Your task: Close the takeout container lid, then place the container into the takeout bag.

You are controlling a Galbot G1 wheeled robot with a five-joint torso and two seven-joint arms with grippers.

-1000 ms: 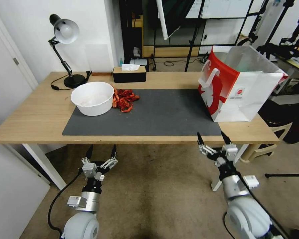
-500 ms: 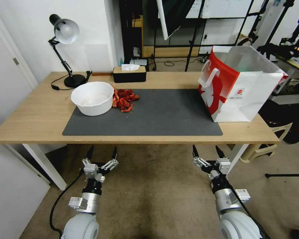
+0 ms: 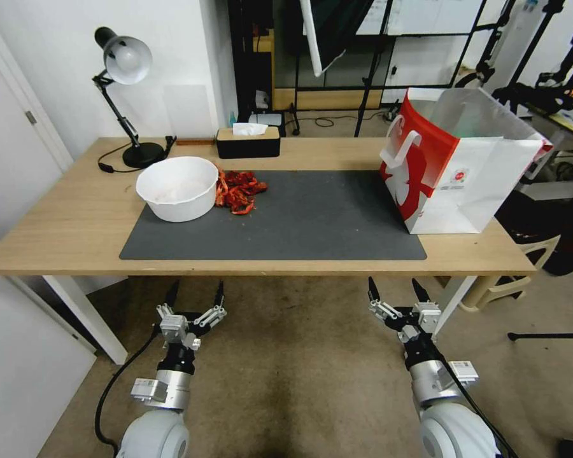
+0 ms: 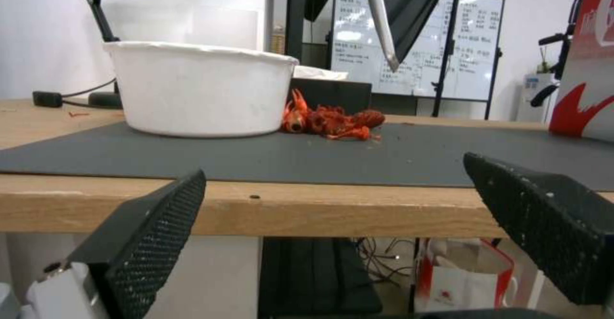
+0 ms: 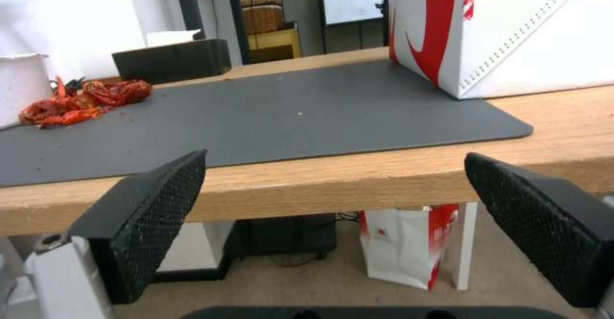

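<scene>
Both claws, left claw (image 3: 194, 297) and right claw (image 3: 395, 294), are held open below the desk's (image 3: 57, 222) near edge, a white bowl can be seen on the desk's left side, and the takeout bag (image 3: 455, 175), far right, should probably be checked.

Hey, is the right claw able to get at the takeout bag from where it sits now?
Probably yes. The right claw hangs open below the table edge, and the takeout bag stands on the table's right end above it with nothing between. It must rise past the edge first.

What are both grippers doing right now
Left gripper: open, empty, below the wooden table edge.
Right gripper: open, empty, below the table edge.
</scene>
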